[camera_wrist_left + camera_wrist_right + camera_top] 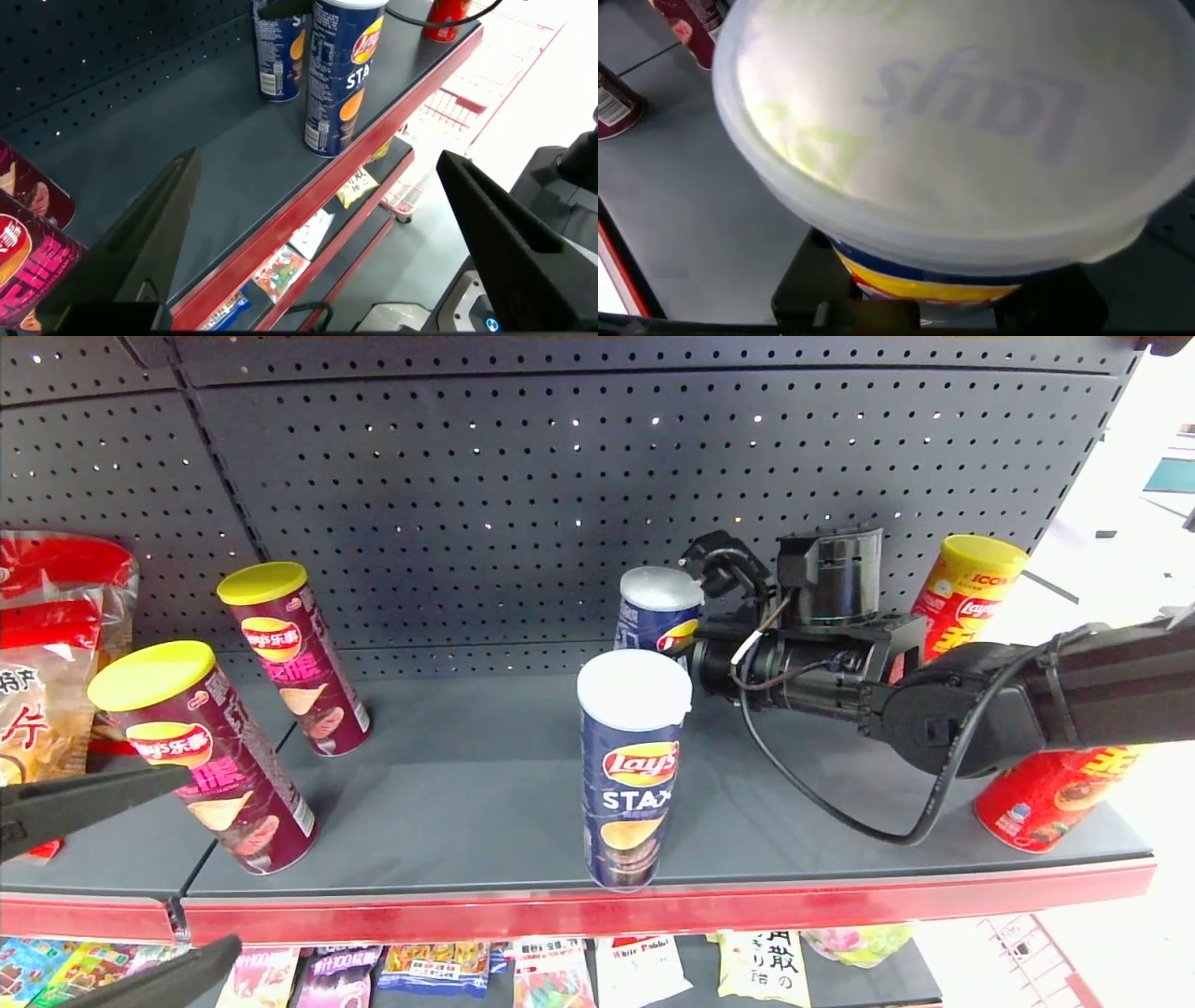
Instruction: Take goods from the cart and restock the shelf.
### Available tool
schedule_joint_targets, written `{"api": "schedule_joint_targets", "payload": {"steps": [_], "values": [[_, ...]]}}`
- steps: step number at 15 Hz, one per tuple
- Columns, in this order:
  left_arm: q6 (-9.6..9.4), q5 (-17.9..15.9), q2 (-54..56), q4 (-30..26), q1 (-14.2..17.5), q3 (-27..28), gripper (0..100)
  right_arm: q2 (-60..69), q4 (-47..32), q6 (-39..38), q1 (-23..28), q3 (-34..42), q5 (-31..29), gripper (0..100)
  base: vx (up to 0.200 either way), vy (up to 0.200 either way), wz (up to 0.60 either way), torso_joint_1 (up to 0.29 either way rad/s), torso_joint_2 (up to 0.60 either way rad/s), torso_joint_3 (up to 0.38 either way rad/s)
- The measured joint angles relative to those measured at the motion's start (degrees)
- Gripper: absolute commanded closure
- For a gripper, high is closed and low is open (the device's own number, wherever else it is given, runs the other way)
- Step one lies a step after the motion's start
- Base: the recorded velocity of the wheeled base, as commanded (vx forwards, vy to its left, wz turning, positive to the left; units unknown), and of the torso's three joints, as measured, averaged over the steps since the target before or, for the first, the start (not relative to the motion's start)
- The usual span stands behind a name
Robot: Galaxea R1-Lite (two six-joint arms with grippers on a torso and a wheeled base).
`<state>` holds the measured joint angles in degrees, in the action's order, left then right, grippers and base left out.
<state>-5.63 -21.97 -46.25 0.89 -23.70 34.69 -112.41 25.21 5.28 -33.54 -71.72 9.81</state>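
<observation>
Two blue chips cans with white lids stand upright on the grey shelf (pixel 467 793). The front blue can (pixel 630 775) (pixel 344 75) is near the red front edge. The back blue can (pixel 653 607) (pixel 277 51) (pixel 952 121) stands close to the pegboard, and my right gripper (pixel 686 625) (pixel 934 299) is opening at it from the right, its dark fingers (pixel 799 289) letting go of the can's sides. My left gripper (pixel 112 887) (pixel 318 252) hangs open in front of the shelf's left end, holding nothing.
Two maroon cans with yellow lids (pixel 201 756) (pixel 294 658) stand on the left, beside snack bags (pixel 47 644). Two red cans (pixel 971 593) (pixel 1046 793) stand at the right end behind my right arm. Packets (pixel 560 971) fill the lower shelf.
</observation>
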Motion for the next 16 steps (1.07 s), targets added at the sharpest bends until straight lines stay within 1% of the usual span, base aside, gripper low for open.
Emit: {"api": "schedule_joint_targets", "payload": {"steps": [3,7,10,14,15,16], "values": [[0.0,0.0,0.0,0.01,0.0,-0.68,0,0.45,-0.33,0.05,-0.04,0.94,-0.98,0,0.0,0.0,0.0,0.0,0.0,0.0],[0.0,-0.09,-0.72,0.06,-0.05,-0.9,0,4.74,-0.26,-0.38,-0.67,4.9,-2.78,0,0.0,0.0,0.0,0.0,0.0,0.0],[0.0,0.0,-2.06,0.11,0.0,-0.94,0,10.34,-0.22,-1.51,-0.69,10.25,-4.01,0,0.0,0.0,0.0,0.0,0.0,0.0],[-0.38,0.16,-5.05,0.44,0.0,-0.77,0,18.97,-0.17,-2.39,0.11,20.02,-8.14,0,0.0,0.0,0.0,0.0,0.0,0.0],[-0.71,0.18,-5.86,0.45,-0.06,-0.66,0,20.74,-0.22,-2.57,0.46,21.86,-8.8,0,0.0,0.0,0.0,0.0,0.0,0.0],[-1.67,0.16,-7.17,0.52,-0.09,-0.49,0,22.97,-0.2,-2.63,1.01,24.13,-9.3,0,0.0,0.0,0.0,0.0,0.0,0.0]]}}
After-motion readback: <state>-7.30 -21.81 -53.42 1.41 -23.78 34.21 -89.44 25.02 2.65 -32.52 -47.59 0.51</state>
